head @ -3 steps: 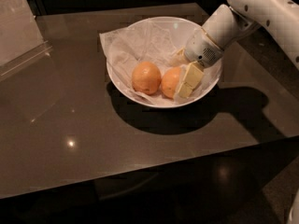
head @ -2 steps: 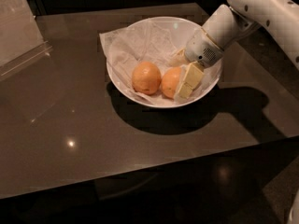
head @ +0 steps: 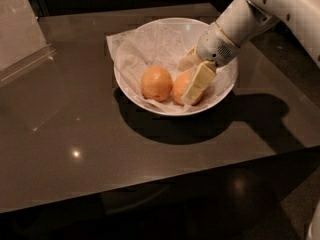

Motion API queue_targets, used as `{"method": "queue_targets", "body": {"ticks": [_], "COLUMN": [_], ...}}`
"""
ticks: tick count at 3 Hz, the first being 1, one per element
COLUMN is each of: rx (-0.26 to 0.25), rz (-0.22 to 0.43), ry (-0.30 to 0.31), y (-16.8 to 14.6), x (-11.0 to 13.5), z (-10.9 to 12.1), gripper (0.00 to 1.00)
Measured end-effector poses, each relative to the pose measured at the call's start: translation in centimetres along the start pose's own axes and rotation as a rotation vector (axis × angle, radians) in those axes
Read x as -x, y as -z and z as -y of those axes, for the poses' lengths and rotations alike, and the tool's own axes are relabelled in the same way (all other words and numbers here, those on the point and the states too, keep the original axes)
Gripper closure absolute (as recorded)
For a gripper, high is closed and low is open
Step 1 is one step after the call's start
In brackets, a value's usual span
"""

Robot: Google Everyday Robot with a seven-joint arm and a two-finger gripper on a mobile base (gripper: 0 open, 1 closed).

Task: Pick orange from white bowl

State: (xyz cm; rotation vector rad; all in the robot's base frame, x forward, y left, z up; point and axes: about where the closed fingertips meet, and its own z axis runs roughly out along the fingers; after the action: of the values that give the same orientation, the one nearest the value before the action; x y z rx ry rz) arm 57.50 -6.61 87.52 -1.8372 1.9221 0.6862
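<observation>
The white bowl (head: 220, 95), lined with crumpled white paper, stands on the dark table and holds two oranges. The orange (head: 180, 90), the deeper-coloured one, lies at the right of the bowl. A paler orange (head: 156, 83) lies just left of it. My gripper (head: 185, 83) reaches down into the bowl from the upper right. Its pale fingers (head: 199, 81) stand one on each side of the orange, with the near finger across the orange's right front. The jaws are open around it. The orange rests in the bowl.
The dark glossy table (head: 100, 154) ends in a front edge below the bowl and a right edge past the arm's shadow. A clear plastic stand (head: 20, 29) sits at the back left. My white arm (head: 280, 4) crosses the upper right.
</observation>
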Motion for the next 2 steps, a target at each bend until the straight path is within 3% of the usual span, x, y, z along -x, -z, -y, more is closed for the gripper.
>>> {"method": "queue_targets", "body": {"ticks": [1,2], "rx": [0.000,0.000], "rz": [0.000,0.001], "ry": [0.000,-0.001], "y": [-0.01,-0.09], "x": [0.00,0.00], "z": [0.01,0.06], "gripper": [0.42,0.56]}}
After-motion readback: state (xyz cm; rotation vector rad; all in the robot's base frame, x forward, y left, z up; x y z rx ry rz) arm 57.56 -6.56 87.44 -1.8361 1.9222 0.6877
